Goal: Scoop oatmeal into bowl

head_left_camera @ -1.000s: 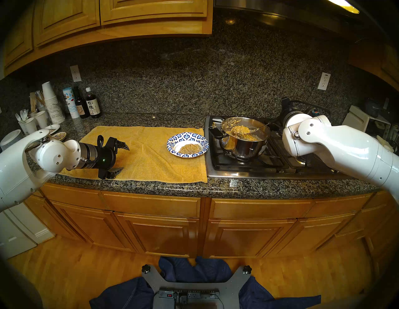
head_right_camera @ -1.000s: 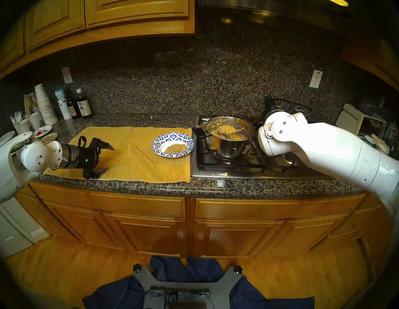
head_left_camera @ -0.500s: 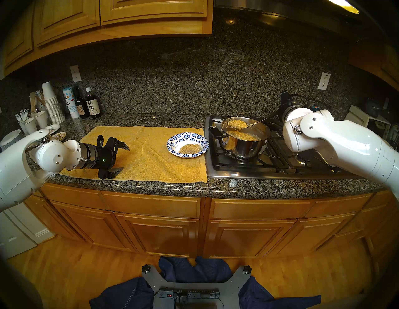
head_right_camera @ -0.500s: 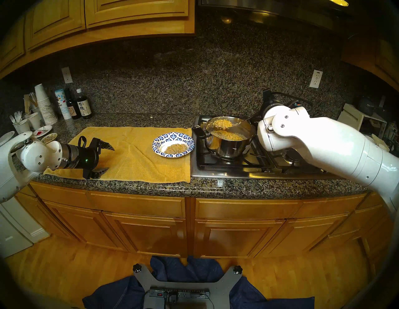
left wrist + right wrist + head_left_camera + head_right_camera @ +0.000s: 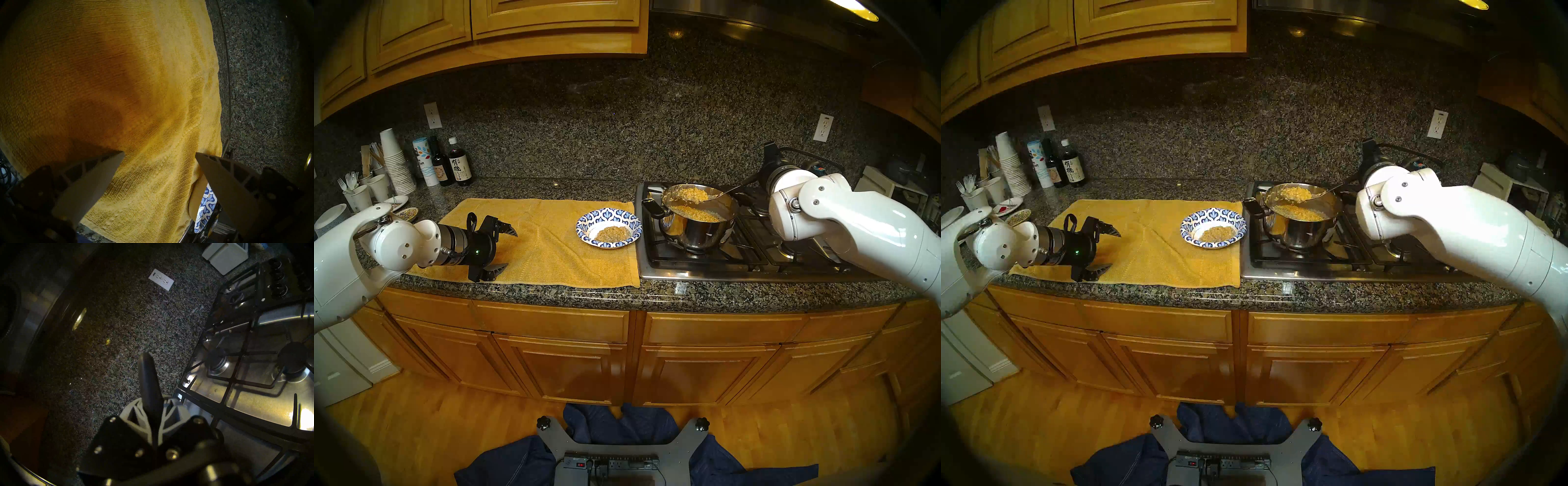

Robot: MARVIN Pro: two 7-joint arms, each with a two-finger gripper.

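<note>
Right gripper (image 5: 153, 414) was clamped on the spoon (image 5: 704, 198), loaded with oatmeal (image 5: 695, 194) over the pot (image 5: 699, 224). Bowl (image 5: 609, 228) sat off to its left, spoon pointing roughly that way. Left gripper (image 5: 504, 249) hung open, empty.

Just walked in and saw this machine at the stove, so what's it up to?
It is serving oatmeal. The right gripper is shut on the black handle of a ladle, holding a heaped scoop of oatmeal just above the steel pot on the stove. The blue-patterned paper bowl sits to the pot's left on a yellow towel and already has one portion in it. The left gripper hangs open over the towel, holding nothing.
</note>
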